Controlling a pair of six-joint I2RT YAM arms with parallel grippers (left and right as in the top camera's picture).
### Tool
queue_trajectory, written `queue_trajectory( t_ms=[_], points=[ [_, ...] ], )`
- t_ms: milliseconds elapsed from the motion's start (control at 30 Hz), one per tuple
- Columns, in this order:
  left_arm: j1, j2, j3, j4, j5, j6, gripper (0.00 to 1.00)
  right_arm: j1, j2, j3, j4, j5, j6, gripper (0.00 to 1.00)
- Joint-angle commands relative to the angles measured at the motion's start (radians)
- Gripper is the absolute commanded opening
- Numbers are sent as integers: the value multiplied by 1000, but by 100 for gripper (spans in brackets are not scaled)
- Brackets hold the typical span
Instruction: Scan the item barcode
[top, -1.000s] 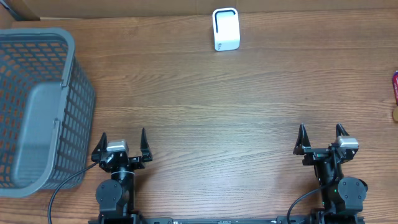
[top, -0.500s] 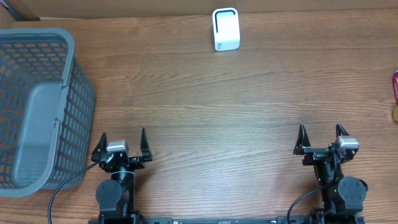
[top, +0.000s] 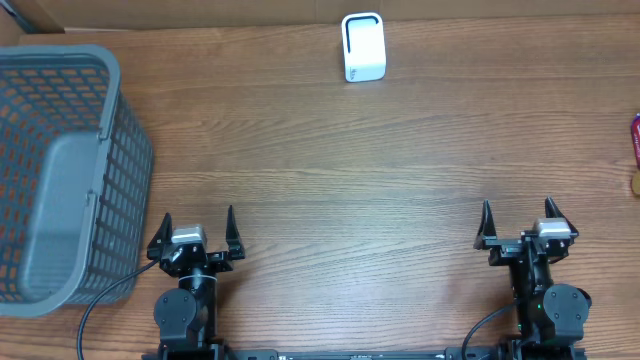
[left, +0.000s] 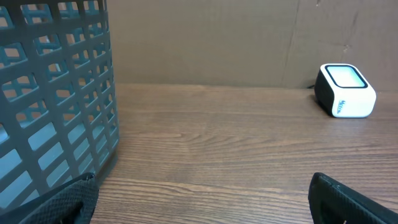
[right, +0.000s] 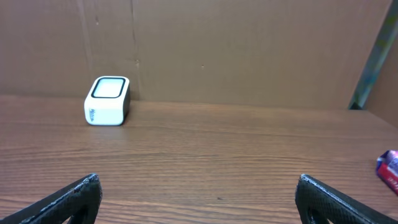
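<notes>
Item (top: 637, 140) at right edge; gray mesh basket (top: 128, 170) at left, well apart.

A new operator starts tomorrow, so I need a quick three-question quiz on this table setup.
1. True or false: the white box-shaped barcode scanner stands inside the grey plastic lattice basket.
2. Which is nearer the basket? A: left gripper. B: right gripper.
3. Fill in: both grippers are ___ and hold nothing.

Key: 1 false, it stands on the wooden table at the far edge. 2 A. 3 open.
</notes>
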Motion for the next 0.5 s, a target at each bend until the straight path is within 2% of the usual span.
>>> queue_trajectory(
  t_ms=[0,467],
  points=[
    [-5,-10,-5,1,10,23,100,-5,-9,-10,3,14,-39,100],
    [-5,-10,-5,1,10,23,100,-5,-9,-10,3,14,-8,100]
  ],
)
